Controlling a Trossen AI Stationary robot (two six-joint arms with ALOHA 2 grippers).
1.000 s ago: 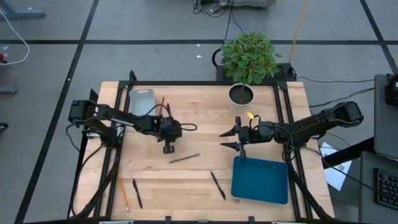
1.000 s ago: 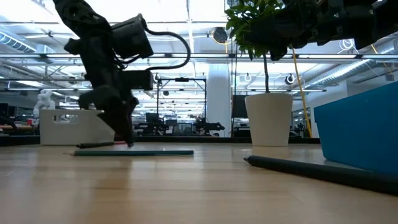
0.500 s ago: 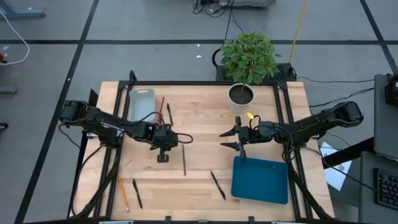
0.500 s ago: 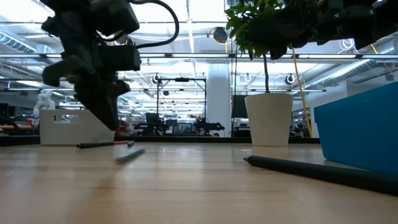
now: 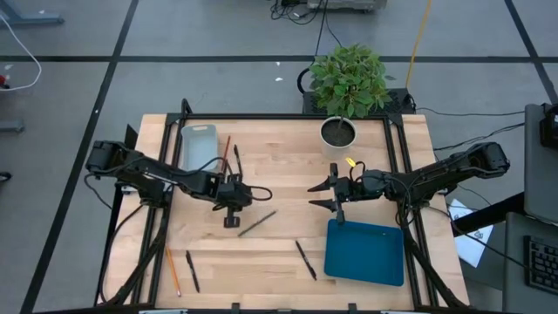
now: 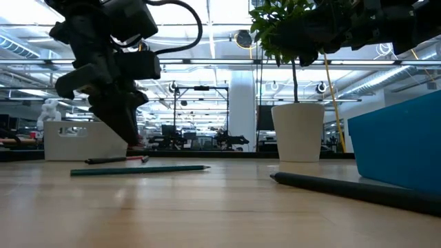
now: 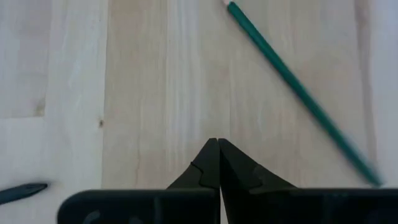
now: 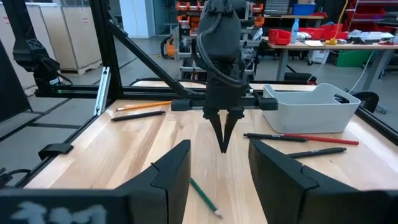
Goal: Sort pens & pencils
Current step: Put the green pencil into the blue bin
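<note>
One green pencil (image 5: 257,223) has swung round under my nudging and now lies slantwise mid-surface, just beside my left tool (image 5: 231,220) — fingers pressed together, holding nothing — so it is moved but unsorted, while my right tool (image 5: 326,195) waits spread.

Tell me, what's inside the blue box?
Nothing shows inside the blue box from above: its floor looks bare. In the low view its wall hides the inside. A black pen lies outside, beside it.
</note>
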